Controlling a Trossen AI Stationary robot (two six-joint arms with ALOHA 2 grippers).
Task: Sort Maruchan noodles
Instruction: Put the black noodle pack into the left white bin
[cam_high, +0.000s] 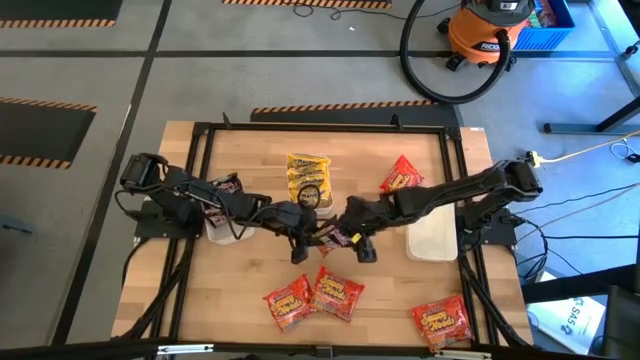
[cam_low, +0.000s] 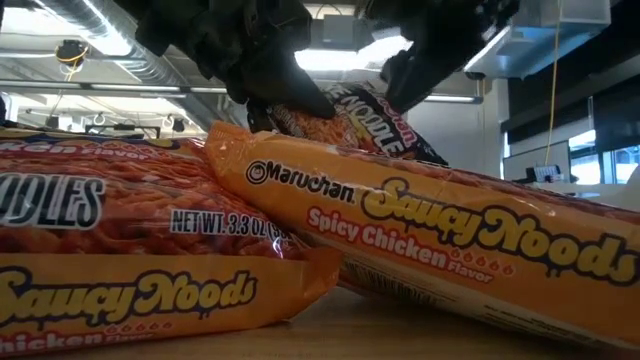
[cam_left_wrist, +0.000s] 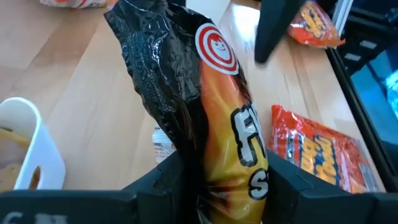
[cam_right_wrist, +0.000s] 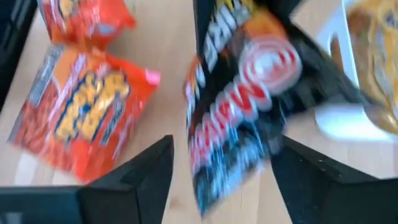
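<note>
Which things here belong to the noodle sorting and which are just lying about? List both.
Job: black packet clamped in left gripper; right gripper open beside it; red-orange packets; yellow packets; white trays.
Lying about: orange shop vacuum, hose, blue crate.

Landmark: the black packet (cam_high: 330, 238) at table centre.

- Both sides of it were blocked: left gripper (cam_high: 300, 240) closed on it, right gripper (cam_high: 358, 243) right beside it with fingers apart.
- Behind it the way was barred by a tray (cam_high: 308, 178) of yellow packets.
- In front, a strip of bare wood was left before two red-orange packets (cam_high: 312, 296).
- White trays (cam_high: 432, 240) were found beyond each gripper.
</note>
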